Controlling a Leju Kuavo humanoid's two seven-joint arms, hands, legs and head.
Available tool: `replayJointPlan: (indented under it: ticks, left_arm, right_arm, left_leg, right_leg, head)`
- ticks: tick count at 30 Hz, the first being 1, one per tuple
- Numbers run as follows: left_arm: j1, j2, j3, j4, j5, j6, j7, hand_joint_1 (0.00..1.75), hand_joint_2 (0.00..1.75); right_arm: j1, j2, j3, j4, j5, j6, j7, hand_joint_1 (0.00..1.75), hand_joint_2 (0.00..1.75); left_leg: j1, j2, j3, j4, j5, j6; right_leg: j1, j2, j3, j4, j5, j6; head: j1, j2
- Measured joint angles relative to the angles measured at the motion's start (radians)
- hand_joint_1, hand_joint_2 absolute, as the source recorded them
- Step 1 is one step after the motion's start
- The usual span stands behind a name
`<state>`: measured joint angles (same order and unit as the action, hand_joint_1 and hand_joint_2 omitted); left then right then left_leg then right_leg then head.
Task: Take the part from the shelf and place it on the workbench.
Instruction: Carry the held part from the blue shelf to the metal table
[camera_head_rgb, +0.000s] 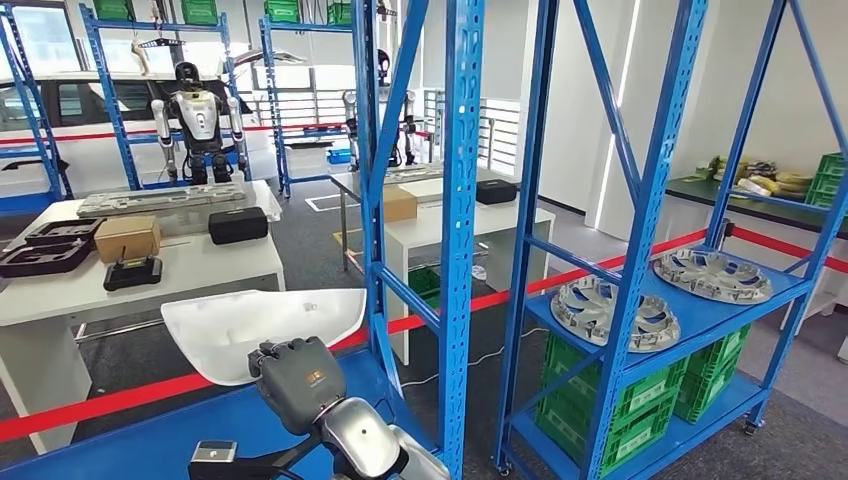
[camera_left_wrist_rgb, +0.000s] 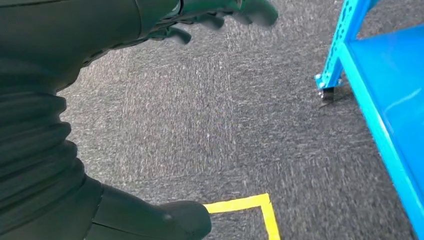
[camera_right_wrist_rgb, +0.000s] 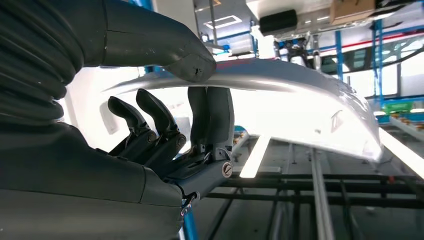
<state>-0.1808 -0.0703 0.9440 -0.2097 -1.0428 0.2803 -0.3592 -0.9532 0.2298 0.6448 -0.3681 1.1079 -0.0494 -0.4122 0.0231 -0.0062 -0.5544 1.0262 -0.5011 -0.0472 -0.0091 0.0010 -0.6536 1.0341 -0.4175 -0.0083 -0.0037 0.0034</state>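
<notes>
My right hand (camera_head_rgb: 300, 380) grips the white part (camera_head_rgb: 265, 330) by its near edge: in the right wrist view my thumb (camera_right_wrist_rgb: 165, 47) lies on one face of the part (camera_right_wrist_rgb: 300, 95) and my fingers (camera_right_wrist_rgb: 210, 120) press the other face. The part is held out over the blue shelf (camera_head_rgb: 190, 425) in front of me, just left of the shelf's blue post (camera_head_rgb: 460, 230); I cannot tell whether it is touching the shelf. My left hand (camera_left_wrist_rgb: 200, 17) hangs down over grey carpet (camera_left_wrist_rgb: 210, 125), holding nothing, fingers spread as far as I can make out. Near it are a yellow floor mark (camera_left_wrist_rgb: 250, 207) and the foot of a blue rack (camera_left_wrist_rgb: 345, 55). Beyond a red tape (camera_head_rgb: 120, 395) stands a white workbench (camera_head_rgb: 60, 295) carrying a cardboard box (camera_head_rgb: 127, 238) and black trays (camera_head_rgb: 50, 248). On the rack to my right lie two wheel covers (camera_head_rgb: 615, 312).
</notes>
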Motion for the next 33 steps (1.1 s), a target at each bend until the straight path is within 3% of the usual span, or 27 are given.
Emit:
replayJointPlan:
  ticks: [2,3,5,7,8,9,10,12,14,16,18,19,21,23,24,25,27,29,33]
  left_arm:
    - [0.001,-0.001,0.0,0.0,0.0,0.0,-0.002,0.0,1.75]
    - [0.001,-0.001,0.001,0.0,0.0,0.0,-0.004,0.0,1.75]
    - [0.001,-0.002,0.001,0.0,0.0,0.0,-0.006,0.0,1.75]
    - [0.002,-0.002,0.001,0.0,-0.001,0.0,-0.008,0.0,1.75]
    - [0.003,-0.002,0.002,0.0,-0.002,0.0,-0.008,0.0,1.75]
    - [0.004,-0.002,0.002,0.0,-0.002,0.0,-0.008,0.0,1.75]
    - [0.004,-0.002,0.002,0.0,-0.002,0.0,-0.009,0.0,1.75]
    - [0.004,-0.005,0.002,0.0,-0.002,0.0,-0.009,0.0,1.75]
    - [0.004,-0.007,0.003,0.0,-0.002,0.001,-0.01,0.0,1.75]
    - [0.004,-0.007,0.003,0.0,-0.002,0.002,-0.011,0.0,1.75]
    - [0.004,-0.007,0.003,0.0,-0.002,0.003,-0.011,0.0,1.75]
    - [0.004,-0.008,0.003,0.0,-0.002,0.003,-0.012,0.0,1.75]
    - [0.004,-0.006,0.003,0.0,-0.003,0.005,-0.012,0.0,1.75]
    - [0.004,-0.004,0.003,0.0,-0.003,0.006,-0.011,0.0,1.75]
    - [0.004,-0.004,0.003,0.0,-0.004,0.006,-0.011,0.0,1.75]
    - [0.004,-0.004,0.003,0.0,-0.004,0.006,-0.011,0.0,1.75]
    - [0.001,-0.004,0.003,0.0,-0.007,0.006,-0.01,0.0,1.75]
    - [-0.003,-0.004,0.003,-0.001,-0.013,0.005,-0.007,0.0,1.75]
    - [-0.01,-0.007,0.003,-0.001,-0.027,0.004,0.005,0.0,1.75]
  right_arm:
    - [0.0,0.002,0.003,0.0,0.002,0.0,-0.001,1.59,1.75]
    - [0.0,0.002,0.004,0.0,0.003,0.0,-0.001,1.59,1.75]
    - [0.0,0.002,0.007,0.0,0.004,0.0,-0.001,1.59,1.75]
    - [0.001,0.002,0.009,0.001,0.005,-0.001,-0.001,1.59,1.75]
    - [0.002,0.001,0.01,0.002,0.006,-0.001,-0.001,1.59,1.75]
    - [0.004,0.001,0.01,0.003,0.006,-0.002,-0.001,1.59,1.75]
    - [0.004,0.001,0.011,0.003,0.006,-0.003,-0.001,1.59,1.75]
    - [0.003,0.001,0.011,0.003,0.007,-0.004,-0.001,1.59,1.75]
    - [-0.001,0.002,0.011,0.003,0.007,-0.005,-0.001,1.59,1.75]
    - [-0.004,0.002,0.011,0.003,0.008,-0.006,-0.001,1.59,1.75]
    - [-0.005,0.002,0.012,0.003,0.01,-0.006,0.0,1.59,1.75]
    - [-0.006,0.003,0.012,0.003,0.01,-0.006,0.0,1.59,1.75]
    - [-0.006,0.003,0.012,0.003,0.013,-0.005,0.001,1.59,1.75]
    - [-0.005,0.003,0.012,0.004,0.014,-0.003,0.0,1.59,1.75]
    - [-0.004,0.003,0.012,0.004,0.014,-0.002,0.0,1.59,1.75]
    - [-0.004,0.004,0.013,0.004,0.014,-0.001,0.001,1.59,1.75]
    - [-0.006,0.004,0.013,0.004,0.013,-0.001,0.003,1.59,1.75]
    - [-0.009,0.004,0.013,0.004,0.011,0.0,0.007,1.59,1.75]
    - [-0.01,0.0,0.013,0.004,0.002,0.006,0.018,1.59,1.75]
  left_leg:
    - [0.0,0.0,-0.007,0.0,0.01,0.02]
    - [0.001,0.001,-0.011,-0.001,0.016,0.029]
    - [0.001,0.003,-0.021,-0.003,0.026,0.043]
    - [-0.003,0.003,-0.035,-0.001,0.034,0.051]
    - [-0.006,0.003,-0.042,0.0,0.039,0.053]
    - [-0.008,0.003,-0.047,0.0,0.043,0.053]
    - [-0.011,0.003,-0.051,0.001,0.046,0.053]
    - [-0.015,0.002,-0.055,0.001,0.052,0.052]
    - [-0.016,0.003,-0.058,0.0,0.058,0.044]
    - [-0.015,0.005,-0.06,-0.004,0.065,0.032]
    - [-0.014,0.006,-0.068,0.003,0.058,0.022]
    - [-0.014,0.006,-0.08,0.028,0.038,0.017]
    - [-0.012,0.005,-0.122,0.134,-0.029,0.007]
    - [-0.008,0.005,-0.16,0.243,-0.077,-0.004]
    - [-0.005,0.006,-0.158,0.255,-0.077,-0.008]
    - [-0.001,0.006,-0.138,0.228,-0.059,-0.012]
    - [0.006,0.007,-0.063,0.103,-0.014,-0.021]
    - [0.007,0.002,-0.019,0.02,0.006,-0.013]
    - [0.004,-0.003,-0.028,0.015,0.019,0.023]
  right_leg:
    - [-0.002,0.001,-0.003,-0.002,0.005,0.013]
    - [-0.003,0.001,-0.01,0.012,-0.008,0.018]
    - [-0.003,0.001,-0.047,0.103,-0.073,0.024]
    - [-0.002,0.001,-0.098,0.24,-0.146,0.026]
    - [-0.001,0.001,-0.111,0.282,-0.162,0.024]
    - [0.001,0.001,-0.104,0.285,-0.16,0.02]
    - [0.005,0.001,-0.074,0.246,-0.141,0.013]
    - [0.015,0.0,0.019,0.1,-0.094,-0.01]
    - [0.026,-0.003,0.073,0.002,-0.071,-0.027]
    - [0.03,-0.005,0.074,-0.013,-0.063,-0.031]
    - [0.023,-0.005,0.074,-0.026,-0.049,-0.038]
    - [0.019,-0.006,0.073,-0.033,-0.042,-0.042]
    - [0.014,-0.008,0.067,-0.038,-0.032,-0.046]
    - [0.011,-0.008,0.055,-0.034,-0.026,-0.044]
    - [0.009,-0.008,0.048,-0.03,-0.024,-0.042]
    - [0.006,-0.008,0.042,-0.025,-0.022,-0.039]
    - [0.001,-0.008,0.03,-0.01,-0.021,-0.03]
    - [0.003,-0.007,0.017,0.003,-0.02,-0.017]
    - [0.004,-0.004,0.005,0.01,-0.016,0.008]
  head:
    - [0.002,0.0]
    - [0.003,0.0]
    - [0.006,0.0]
    - [0.007,0.0]
    - [0.007,0.0]
    - [0.007,0.0]
    - [0.008,0.0]
    - [0.008,0.0]
    - [0.008,0.0]
    - [0.008,0.0]
    - [0.008,0.0]
    - [0.006,0.0]
    - [0.003,0.0]
    - [0.001,0.0]
    - [0.001,0.0]
    - [0.001,0.0]
    - [0.0,0.0]
    - [0.0,0.0]
    - [0.004,0.0]
